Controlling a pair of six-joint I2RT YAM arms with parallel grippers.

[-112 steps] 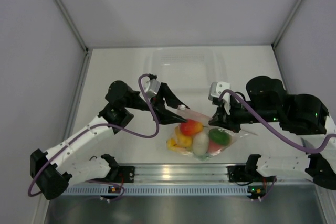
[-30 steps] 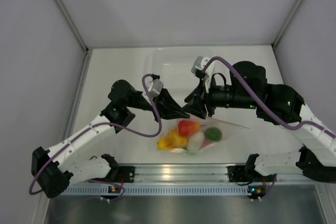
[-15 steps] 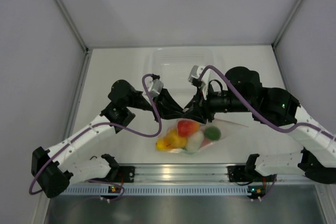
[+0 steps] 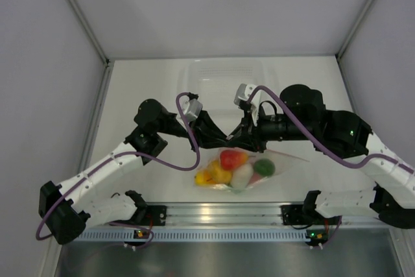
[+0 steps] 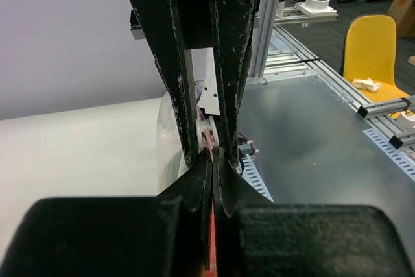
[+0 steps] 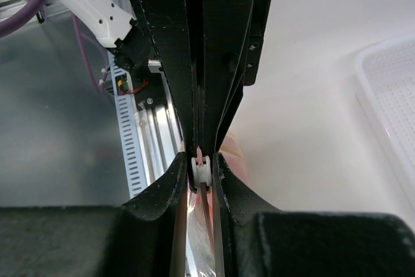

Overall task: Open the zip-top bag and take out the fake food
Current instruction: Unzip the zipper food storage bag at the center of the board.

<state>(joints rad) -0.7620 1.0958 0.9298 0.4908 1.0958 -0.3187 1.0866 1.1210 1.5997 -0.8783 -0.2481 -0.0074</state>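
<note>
— Where's the clear, crinkly zip-top bag [image 4: 241,172] with the pink strip?
— Sagging just under both grippers, with glossy red, yellow, white and green fake food [image 4: 228,160] inside.
— Fingers?
— Left gripper [image 4: 222,139] pinches the strip. The right gripper [image 4: 236,139] is clamped on its white slider [image 6: 201,169].

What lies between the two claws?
Only the zip-top bag's pink strip and white slider; left wrist view shows left claw and right claw nearly touching.
</note>
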